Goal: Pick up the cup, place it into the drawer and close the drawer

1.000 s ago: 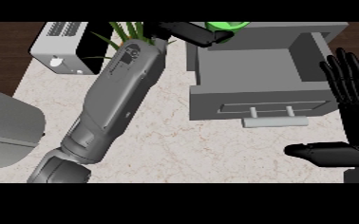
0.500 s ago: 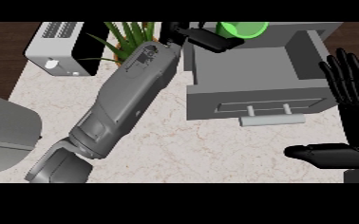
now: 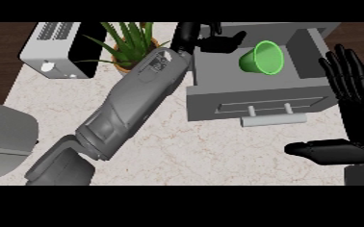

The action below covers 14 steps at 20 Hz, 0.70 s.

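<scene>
Drawer (image 3: 213, 79): grey, pulled open from its grey cabinet, pale bar handle (image 3: 273, 120) on the front facing the lower edge of the view. Contents: one cup.

Cup (image 3: 263, 57): green, lying on its side inside the open drawer, toward its right half, mouth turned up toward the viewer. Nothing touches it.

Left hand (image 3: 213, 41): black, at the drawer's back left corner, fingers loosely spread and released, holding nothing; just beside the cup but apart from it. Its grey forearm runs diagonally from the lower left.

Right hand (image 3: 344, 77): black, at the right edge, fingers straight and pointing up, thumb out below; resting, empty.

Potted plant (image 3: 128, 41): green leaves in a brown pot, left of the drawer.

Toaster (image 3: 60, 50): white and black, upper left corner of the counter (image 3: 213, 154).
</scene>
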Each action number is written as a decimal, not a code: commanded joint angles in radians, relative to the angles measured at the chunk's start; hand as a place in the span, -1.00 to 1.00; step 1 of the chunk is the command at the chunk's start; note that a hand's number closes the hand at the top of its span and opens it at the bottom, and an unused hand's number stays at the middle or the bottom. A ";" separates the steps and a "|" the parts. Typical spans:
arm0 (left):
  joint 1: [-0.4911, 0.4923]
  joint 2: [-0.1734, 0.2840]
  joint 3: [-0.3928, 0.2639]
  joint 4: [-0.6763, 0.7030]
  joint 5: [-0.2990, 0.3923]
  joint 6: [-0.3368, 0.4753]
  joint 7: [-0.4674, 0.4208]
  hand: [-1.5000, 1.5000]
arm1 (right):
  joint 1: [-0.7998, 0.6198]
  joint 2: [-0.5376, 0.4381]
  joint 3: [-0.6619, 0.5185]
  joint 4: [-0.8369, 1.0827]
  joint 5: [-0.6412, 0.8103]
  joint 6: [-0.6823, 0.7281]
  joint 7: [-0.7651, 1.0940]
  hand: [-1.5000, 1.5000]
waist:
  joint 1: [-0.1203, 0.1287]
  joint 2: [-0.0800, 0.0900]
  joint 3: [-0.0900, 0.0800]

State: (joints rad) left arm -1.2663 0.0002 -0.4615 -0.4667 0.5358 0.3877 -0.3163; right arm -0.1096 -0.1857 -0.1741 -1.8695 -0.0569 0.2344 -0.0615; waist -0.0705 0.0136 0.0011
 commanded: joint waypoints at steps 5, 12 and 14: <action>0.012 0.000 -0.172 0.062 0.006 0.012 0.051 -1.00 | -0.027 -0.034 -0.023 0.020 -0.024 0.029 0.004 -1.00 | -0.008 0.004 0.000; 0.030 0.000 -0.209 -0.006 0.077 0.122 -0.018 -1.00 | -0.064 -0.001 0.004 0.020 -0.034 0.015 0.015 -1.00 | -0.014 0.007 0.000; 0.003 0.000 -0.211 -0.034 0.091 0.137 -0.025 -1.00 | -0.050 0.031 0.013 0.059 -0.104 0.054 -0.009 -1.00 | -0.015 0.007 0.000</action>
State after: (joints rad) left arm -1.2550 0.0001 -0.6664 -0.4649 0.5947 0.4951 -0.3044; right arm -0.1481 -0.1889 -0.1847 -1.8410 -0.1129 0.2659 -0.0632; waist -0.0871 0.0195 0.0012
